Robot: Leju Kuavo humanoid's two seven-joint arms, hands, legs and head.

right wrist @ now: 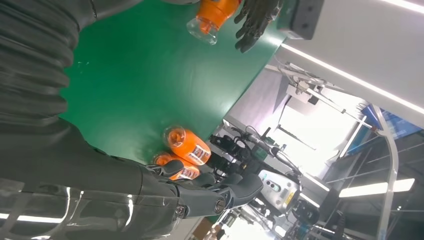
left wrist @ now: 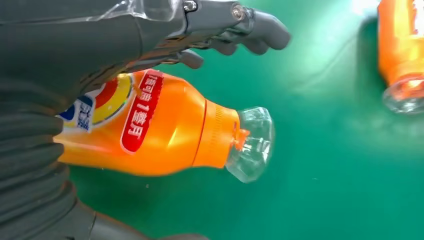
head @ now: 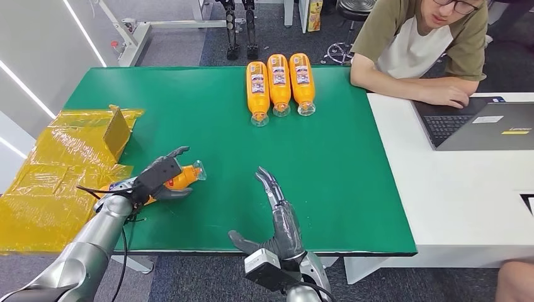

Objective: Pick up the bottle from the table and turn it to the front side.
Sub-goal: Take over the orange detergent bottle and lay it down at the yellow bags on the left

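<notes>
Open at the orange bottle's labelled body, left hand (head: 161, 176) is low over the green bench (head: 327, 157); smooth, rigid plastic, likely slippery. Right hand (head: 277, 207) hovers open, empty.

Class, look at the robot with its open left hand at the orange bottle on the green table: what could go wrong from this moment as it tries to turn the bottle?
1. The left hand is open at the smooth bottle lying sideways; its fingers look only loosely curled, so the bottle may slip while turning.
2. The open right hand lies close by and might get bumped.
3. A dropped bottle could roll across the green table toward the edge.
</notes>
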